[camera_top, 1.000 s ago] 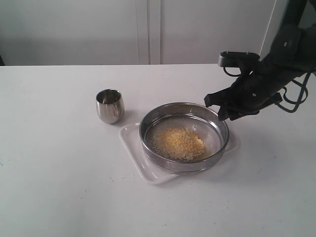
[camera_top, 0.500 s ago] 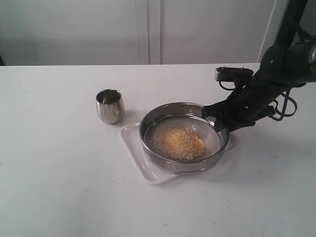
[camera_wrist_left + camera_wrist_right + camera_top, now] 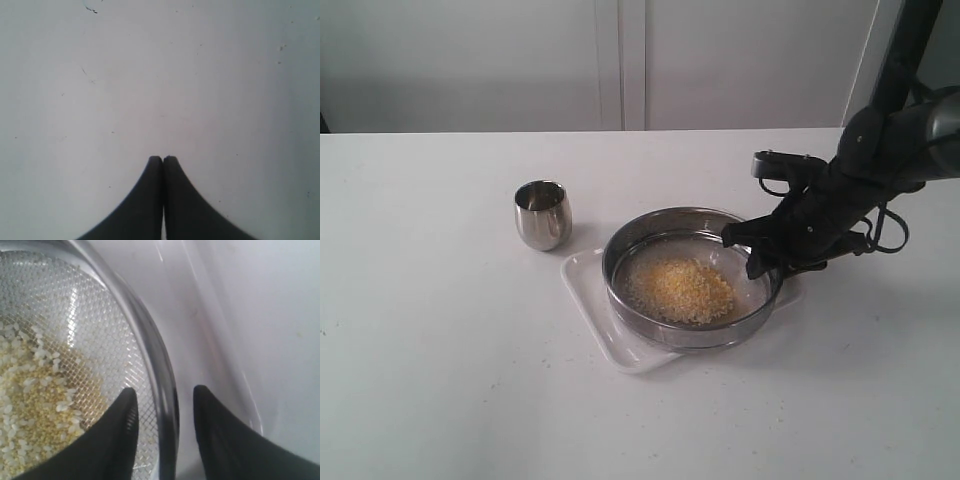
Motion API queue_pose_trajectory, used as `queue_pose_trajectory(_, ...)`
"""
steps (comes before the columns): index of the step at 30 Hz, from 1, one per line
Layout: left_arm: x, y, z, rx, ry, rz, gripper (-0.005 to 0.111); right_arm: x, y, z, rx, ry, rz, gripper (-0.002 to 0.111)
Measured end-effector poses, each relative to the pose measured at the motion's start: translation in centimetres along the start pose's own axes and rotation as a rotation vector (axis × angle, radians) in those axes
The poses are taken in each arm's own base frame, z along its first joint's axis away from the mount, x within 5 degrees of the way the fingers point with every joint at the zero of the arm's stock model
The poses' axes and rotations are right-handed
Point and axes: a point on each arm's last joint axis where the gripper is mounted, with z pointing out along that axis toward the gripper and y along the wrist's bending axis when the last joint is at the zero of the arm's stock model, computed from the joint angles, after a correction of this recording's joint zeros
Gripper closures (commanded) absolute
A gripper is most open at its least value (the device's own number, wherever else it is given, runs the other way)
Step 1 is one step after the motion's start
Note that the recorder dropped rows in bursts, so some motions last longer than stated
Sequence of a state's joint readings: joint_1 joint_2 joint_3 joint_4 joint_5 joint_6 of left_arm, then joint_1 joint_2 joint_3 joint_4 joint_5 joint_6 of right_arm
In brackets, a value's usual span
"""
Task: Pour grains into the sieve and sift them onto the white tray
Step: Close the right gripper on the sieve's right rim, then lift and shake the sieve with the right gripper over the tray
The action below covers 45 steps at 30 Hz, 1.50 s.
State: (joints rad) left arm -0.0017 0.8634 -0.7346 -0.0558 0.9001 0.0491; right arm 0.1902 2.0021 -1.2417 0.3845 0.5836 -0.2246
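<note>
The sieve (image 3: pixel 688 336) is a wide steel ring with a mesh bottom, and it rests on the white tray (image 3: pixel 590 296). Yellow grains (image 3: pixel 678 290) lie heaped on its mesh. My right gripper (image 3: pixel 761 256) is open at the sieve's right edge. In the right wrist view this gripper (image 3: pixel 165 389) straddles the sieve rim (image 3: pixel 149 345), with one finger over the mesh near the grains (image 3: pixel 35 385) and the other outside, over the tray (image 3: pixel 215 345). My left gripper (image 3: pixel 163 159) is shut on nothing above bare table and does not show in the exterior view.
A small shiny steel cup (image 3: pixel 542 214) stands upright on the white table (image 3: pixel 440 350), to the left of the tray and a little behind it. The right arm's cables hang to the right of the sieve.
My right gripper has come down and to the left, from above and beside the sieve to its right rim. The sieve, tray and cup have not moved.
</note>
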Motion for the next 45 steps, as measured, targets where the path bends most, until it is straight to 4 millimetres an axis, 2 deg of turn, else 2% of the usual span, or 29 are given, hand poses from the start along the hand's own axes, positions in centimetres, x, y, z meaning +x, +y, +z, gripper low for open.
queue_pose_trajectory(7,0.0,0.0,0.0,0.0,0.0,0.0,0.107,-0.1,0.1,0.1,-0.008,-0.003,0.021,0.108)
queue_pose_trajectory(17,0.0,0.0,0.0,0.0,0.0,0.0,0.107,-0.2,0.2,0.0,-0.016,-0.015,0.048,0.108)
queue_pose_trajectory(27,0.0,0.0,0.0,0.0,0.0,0.0,0.107,-0.7,0.8,-1.8,-0.044,-0.056,0.083,0.108)
queue_pose_trajectory(32,0.0,0.0,0.0,0.0,0.0,0.0,0.107,-1.6,0.8,-2.3,-0.036,-0.128,0.1,0.108)
queue_pose_trajectory(40,0.0,0.0,0.0,0.0,0.0,0.0,0.107,-1.7,2.2,-1.9,-0.036,-0.151,0.058,0.108)
queue_pose_trajectory(45,0.0,0.0,0.0,-0.001,0.0,0.0,0.107,-1.9,1.3,-1.9,-0.016,-0.164,0.103,0.108)
